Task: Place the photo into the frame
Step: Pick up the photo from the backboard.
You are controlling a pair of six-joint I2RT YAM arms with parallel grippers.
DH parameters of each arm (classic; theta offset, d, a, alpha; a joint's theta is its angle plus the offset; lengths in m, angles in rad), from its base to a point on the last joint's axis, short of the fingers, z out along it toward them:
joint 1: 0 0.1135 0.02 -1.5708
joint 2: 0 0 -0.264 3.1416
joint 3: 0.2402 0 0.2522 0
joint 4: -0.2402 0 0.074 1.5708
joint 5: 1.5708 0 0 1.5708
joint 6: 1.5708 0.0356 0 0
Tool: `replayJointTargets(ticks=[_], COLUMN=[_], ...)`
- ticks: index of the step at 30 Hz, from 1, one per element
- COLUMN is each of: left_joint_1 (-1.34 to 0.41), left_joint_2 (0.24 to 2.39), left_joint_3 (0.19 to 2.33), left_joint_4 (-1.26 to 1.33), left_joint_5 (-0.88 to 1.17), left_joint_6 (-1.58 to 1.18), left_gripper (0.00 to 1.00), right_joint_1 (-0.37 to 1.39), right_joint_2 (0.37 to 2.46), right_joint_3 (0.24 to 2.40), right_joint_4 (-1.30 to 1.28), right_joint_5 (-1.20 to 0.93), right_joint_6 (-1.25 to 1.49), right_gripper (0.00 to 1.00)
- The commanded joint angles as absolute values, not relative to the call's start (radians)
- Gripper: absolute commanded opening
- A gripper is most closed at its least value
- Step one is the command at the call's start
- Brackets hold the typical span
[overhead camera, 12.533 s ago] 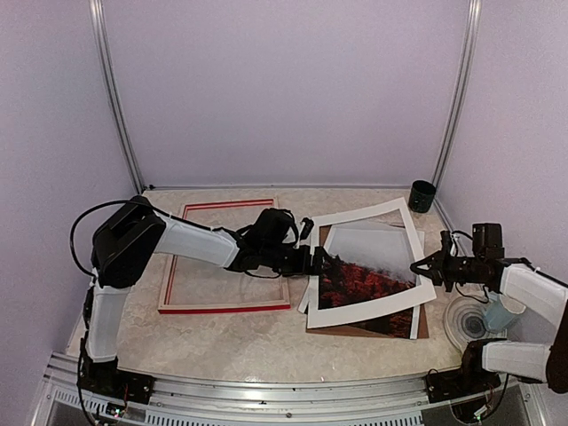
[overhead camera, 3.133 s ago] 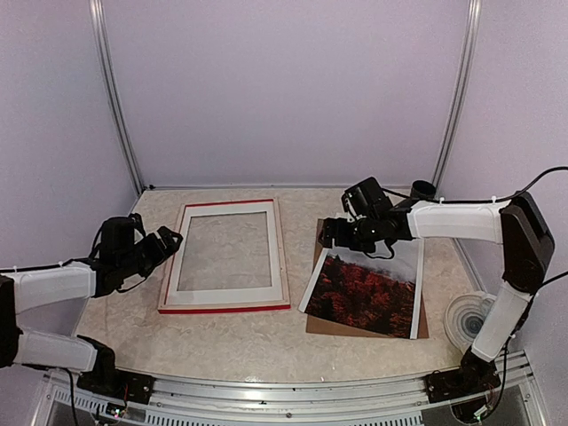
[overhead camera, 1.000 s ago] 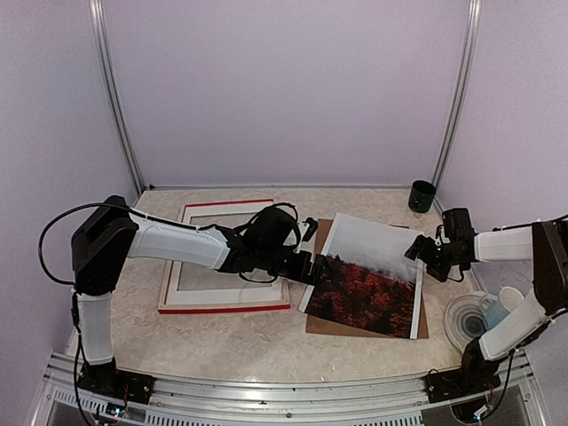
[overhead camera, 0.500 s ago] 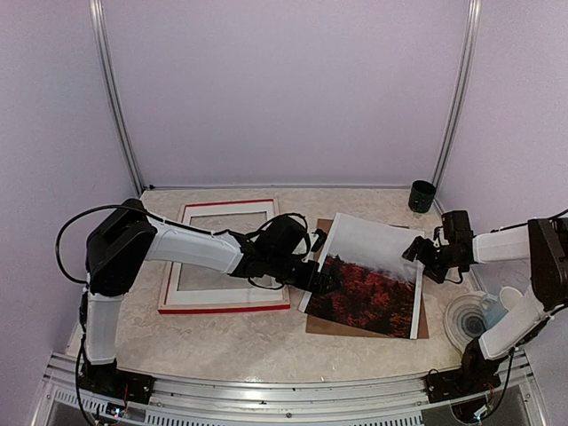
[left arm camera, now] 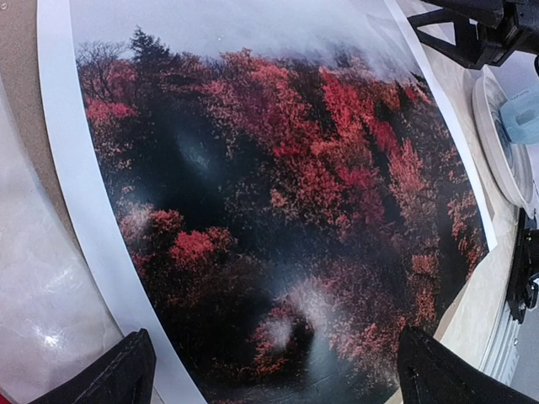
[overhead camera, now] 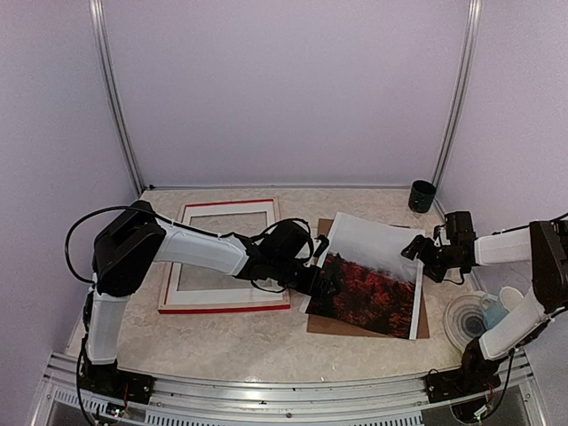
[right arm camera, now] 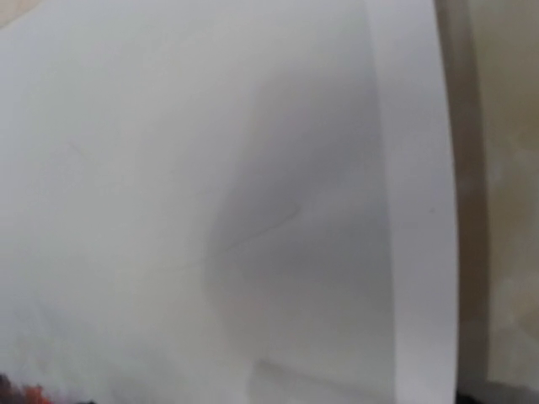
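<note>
One photo [overhead camera: 368, 275]: red-orange trees, misty grey sky, white border | left claw [left arm camera: 278, 370] spread | right claw [overhead camera: 414, 252] spread

The left arm [overhead camera: 204, 250] lies across the middle and right side of the frame [overhead camera: 222, 302], blocking entry there, while bare desk [overhead camera: 257, 344] along the near edge leaves room to pass.

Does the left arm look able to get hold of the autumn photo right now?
Probably yes: the left tool is open and sits right at the photo's left edge, with nothing between them.
</note>
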State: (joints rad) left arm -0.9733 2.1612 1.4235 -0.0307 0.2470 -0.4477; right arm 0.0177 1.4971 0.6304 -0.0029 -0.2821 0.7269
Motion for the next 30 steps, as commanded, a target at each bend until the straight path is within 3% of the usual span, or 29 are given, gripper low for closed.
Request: replayJointTargets(ticks=[1,18,30], left_joint_1=[-0.981,-0.981,-0.981], left_joint_2=[2.210,2.212,2.216], left_joint_3=[1.439,1.437,1.437], left_joint_4=[-0.052,-0.052,-0.047], left_joint_5=[0.276,0.282,0.296], left_joint_6=[-0.443,-0.446,-0.449], left_gripper=[0.99,0.99,0.99], right_joint_1=[0.009,-0.027,-0.041], right_joint_2=[1.442,1.370,1.438], right_joint_3=[0.629,0.645,0.630], right_joint_4=[-0.006,-0.071,0.026], right_joint_5=[-0.329,-0.412,-0.602], right_joint_6=[0.736,0.698,0.678], right_gripper=[0.89,0.87,0.66])
